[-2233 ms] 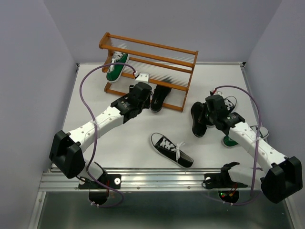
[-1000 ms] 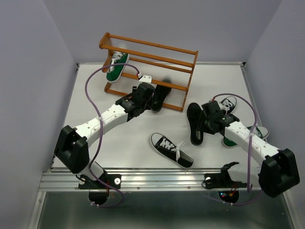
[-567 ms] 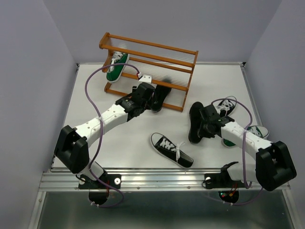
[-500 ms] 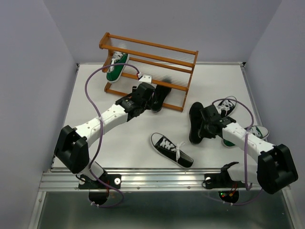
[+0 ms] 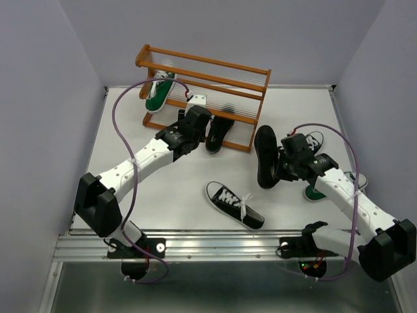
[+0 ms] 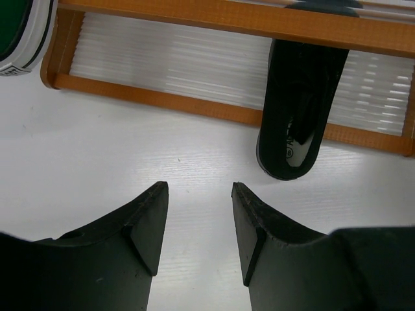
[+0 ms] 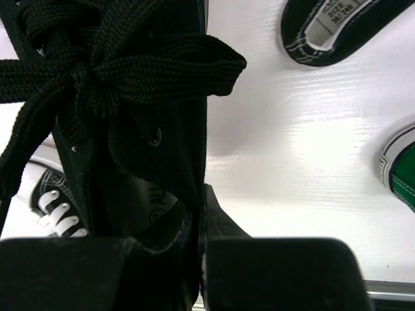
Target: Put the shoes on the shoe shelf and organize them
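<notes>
The right gripper (image 5: 285, 164) pinched the collar of a plain all-black shoe (image 5: 265, 156), whose long axis ran roughly near to far. The shoe shelf (image 5: 221, 68) lay to its left and farther back. There the left gripper (image 5: 199, 119), fingers spread and empty, hovered just before the other all-black shoe (image 5: 218, 134), which poked out of the lower tier. Only the right wrist view showed the fingers closed on the collar wall; the overhead view hid that grip.
</notes>
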`<state>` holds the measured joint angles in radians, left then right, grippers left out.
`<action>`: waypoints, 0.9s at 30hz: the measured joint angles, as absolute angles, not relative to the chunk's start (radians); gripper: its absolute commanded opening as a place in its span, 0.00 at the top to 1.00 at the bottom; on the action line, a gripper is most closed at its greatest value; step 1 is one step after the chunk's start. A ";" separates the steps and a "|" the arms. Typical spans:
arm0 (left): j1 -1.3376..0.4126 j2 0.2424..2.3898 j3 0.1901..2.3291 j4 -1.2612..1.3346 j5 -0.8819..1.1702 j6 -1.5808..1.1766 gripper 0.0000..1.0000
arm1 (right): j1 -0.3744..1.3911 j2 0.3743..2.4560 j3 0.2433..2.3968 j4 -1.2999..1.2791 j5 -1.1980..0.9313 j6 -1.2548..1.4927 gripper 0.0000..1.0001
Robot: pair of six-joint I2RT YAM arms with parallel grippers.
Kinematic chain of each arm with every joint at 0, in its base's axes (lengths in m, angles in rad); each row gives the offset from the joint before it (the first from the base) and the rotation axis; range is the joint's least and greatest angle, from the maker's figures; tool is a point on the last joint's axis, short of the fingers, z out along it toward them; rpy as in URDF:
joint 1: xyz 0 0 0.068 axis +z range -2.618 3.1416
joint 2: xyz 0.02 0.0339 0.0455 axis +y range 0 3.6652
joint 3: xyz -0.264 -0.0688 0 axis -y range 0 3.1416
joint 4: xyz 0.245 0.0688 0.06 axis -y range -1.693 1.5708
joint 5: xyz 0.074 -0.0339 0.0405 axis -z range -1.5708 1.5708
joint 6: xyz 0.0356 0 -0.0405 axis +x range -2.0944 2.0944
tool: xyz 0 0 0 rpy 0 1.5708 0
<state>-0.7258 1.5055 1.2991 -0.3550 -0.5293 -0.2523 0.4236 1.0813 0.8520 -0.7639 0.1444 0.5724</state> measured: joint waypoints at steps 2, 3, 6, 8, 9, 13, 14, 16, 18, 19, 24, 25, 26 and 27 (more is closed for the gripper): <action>-0.726 1.505 1.311 -0.366 -0.536 -0.252 0.45 | 0.428 1.085 0.876 -0.779 0.132 0.571 0.99; -0.726 1.505 1.317 -0.371 -0.538 -0.252 0.45 | 0.433 1.090 0.887 -0.784 0.127 0.571 0.99; -0.726 1.505 1.336 -0.381 -0.540 -0.252 0.45 | 0.442 1.114 0.903 -0.789 0.111 0.572 0.99; -0.726 1.504 1.343 -0.386 -0.540 -0.252 0.45 | 0.452 1.132 0.904 -0.791 0.104 0.572 0.99; -0.726 1.503 1.344 -0.387 -0.540 -0.252 0.45 | 0.460 1.145 0.904 -0.792 0.100 0.572 0.99; -0.726 1.489 1.346 -0.395 -0.539 -0.252 0.45 | 0.493 1.201 0.907 -0.792 0.096 0.572 0.99; -0.726 1.485 1.349 -0.398 -0.538 -0.252 0.45 | 0.502 1.216 0.910 -0.792 0.095 0.572 0.99; -0.725 1.473 1.356 -0.400 -0.538 -0.252 0.45 | 0.518 1.244 0.921 -0.788 0.094 0.572 0.99; -0.725 1.458 1.361 -0.400 -0.538 -0.252 0.45 | 0.528 1.266 0.932 -0.778 0.094 0.573 0.99; -0.725 1.452 1.362 -0.401 -0.538 -0.252 0.45 | 0.533 1.280 0.942 -0.773 0.095 0.575 0.99; -0.725 1.437 1.362 -0.401 -0.538 -0.252 0.45 | 0.540 1.334 0.989 -0.743 0.105 0.595 0.99; -0.725 1.437 1.362 -0.402 -0.538 -0.252 0.45 | 0.543 1.348 0.999 -0.733 0.114 0.606 0.99; -0.725 1.437 1.362 -0.402 -0.538 -0.252 0.45 | 0.544 1.356 1.007 -0.730 0.123 0.613 0.99; -0.725 1.437 1.362 -0.402 -0.539 -0.252 0.45 | 0.545 1.372 1.021 -0.727 0.137 0.628 0.99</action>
<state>-0.7246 1.4368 1.3621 -0.4019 -0.5388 -0.2516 0.5449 1.3720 1.0214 -0.7269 0.1371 0.6285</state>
